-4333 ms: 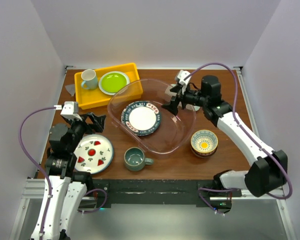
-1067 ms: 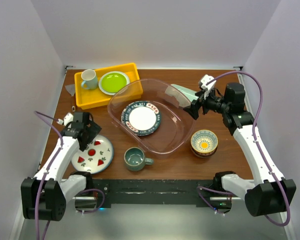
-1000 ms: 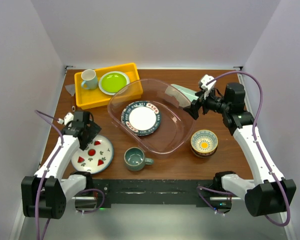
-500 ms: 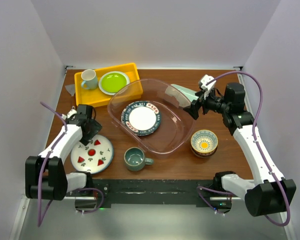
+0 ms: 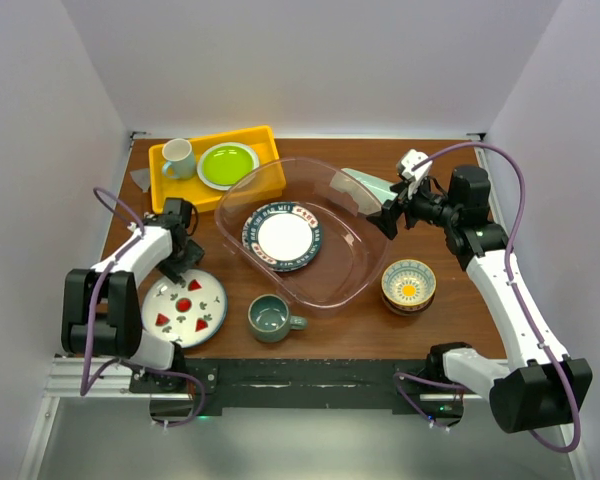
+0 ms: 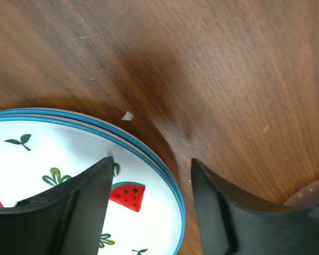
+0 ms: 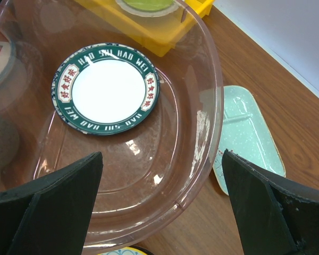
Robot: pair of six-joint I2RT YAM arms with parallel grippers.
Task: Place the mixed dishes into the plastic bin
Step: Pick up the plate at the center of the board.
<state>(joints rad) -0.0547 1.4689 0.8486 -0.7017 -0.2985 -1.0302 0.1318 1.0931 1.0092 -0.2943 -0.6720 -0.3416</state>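
Observation:
White plates with red watermelon marks (image 5: 185, 310) lie stacked at the front left. My left gripper (image 5: 183, 263) is open at their far edge. In the left wrist view (image 6: 151, 164) one finger is over the plates (image 6: 69, 170) and the other over bare table. The clear plastic bin (image 5: 355, 280) holds a green-rimmed plate (image 5: 283, 236). My right gripper (image 5: 385, 222) is open and empty above the bin's right rim (image 7: 215, 106). The pale-green tray (image 5: 365, 188) lies beside the bin and shows in the right wrist view (image 7: 247, 138). A grey-green mug (image 5: 270, 318) and stacked bowls (image 5: 408, 285) stand near the front.
A yellow tray (image 5: 170, 195) at the back left holds a lime-green plate (image 5: 227, 164) and a pale mug (image 5: 177, 157). It touches the bin's far left corner. White walls close in the table on three sides.
My left arm has come down, lowering its gripper to the plates' far edge. My right gripper earlier drew back right from over the bin and has since stayed still.

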